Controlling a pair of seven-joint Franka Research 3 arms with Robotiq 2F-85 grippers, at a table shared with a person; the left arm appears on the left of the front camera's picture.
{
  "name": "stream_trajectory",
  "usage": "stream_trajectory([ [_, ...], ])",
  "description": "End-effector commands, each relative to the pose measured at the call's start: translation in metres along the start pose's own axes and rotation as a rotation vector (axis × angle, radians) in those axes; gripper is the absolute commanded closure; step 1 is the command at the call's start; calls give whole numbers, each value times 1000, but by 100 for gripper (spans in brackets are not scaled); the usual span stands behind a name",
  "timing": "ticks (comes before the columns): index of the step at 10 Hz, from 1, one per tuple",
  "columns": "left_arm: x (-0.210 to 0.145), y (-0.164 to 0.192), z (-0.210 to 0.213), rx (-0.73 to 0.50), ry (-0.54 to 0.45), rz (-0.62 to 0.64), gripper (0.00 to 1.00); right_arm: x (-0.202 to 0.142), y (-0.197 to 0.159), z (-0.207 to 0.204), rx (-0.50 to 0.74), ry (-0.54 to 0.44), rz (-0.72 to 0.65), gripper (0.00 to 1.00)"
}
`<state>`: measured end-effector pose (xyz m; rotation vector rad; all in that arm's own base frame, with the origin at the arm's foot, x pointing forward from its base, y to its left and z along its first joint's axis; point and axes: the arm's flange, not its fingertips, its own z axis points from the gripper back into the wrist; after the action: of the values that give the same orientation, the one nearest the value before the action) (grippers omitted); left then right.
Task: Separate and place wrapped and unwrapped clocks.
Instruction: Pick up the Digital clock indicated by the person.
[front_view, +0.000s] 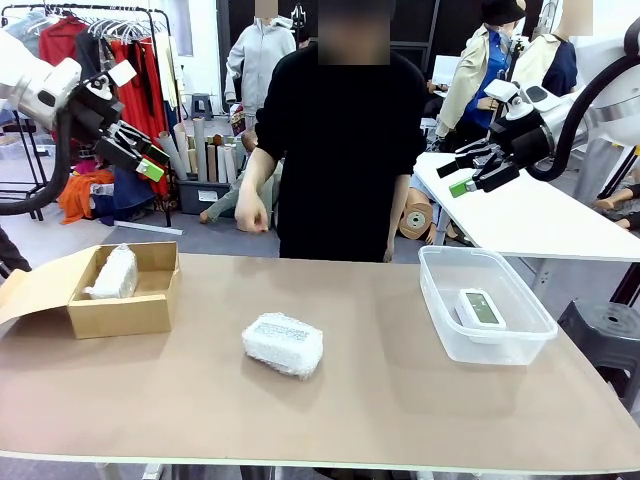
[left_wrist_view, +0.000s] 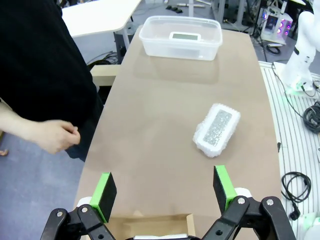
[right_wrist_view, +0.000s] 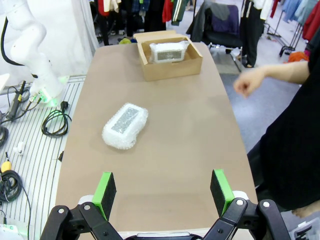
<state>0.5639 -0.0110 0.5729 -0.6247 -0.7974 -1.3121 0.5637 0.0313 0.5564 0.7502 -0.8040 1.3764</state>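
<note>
Lying midway, wrapped clock (front_view: 283, 344), well apart from left pincer (front_view: 155, 160), right pincer (front_view: 460, 173) (both gaping)

No readable print anywhere right now. The bare clock (front_view: 480, 307) lies in the clear tub (front_view: 437, 296), and its grey-green screen is too small to give any digits, from the front or from the left wrist camera. The wrapped clock (left_wrist_view: 217, 128) on the desk (front_view: 400, 400) shows a speckled grey face through the bubble wrap, with nothing legible. The white tag (front_view: 122, 72) at upper left is too small to read.
</note>
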Motion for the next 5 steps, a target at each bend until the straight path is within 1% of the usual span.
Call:
stream_trajectory([
  [1,0,-1,0,-3,-1,0,0,1,1,1,-2,0,8,0],
  [5,0,-1,0,-3,-1,0,0,1,1,1,-2,0,8,0],
])
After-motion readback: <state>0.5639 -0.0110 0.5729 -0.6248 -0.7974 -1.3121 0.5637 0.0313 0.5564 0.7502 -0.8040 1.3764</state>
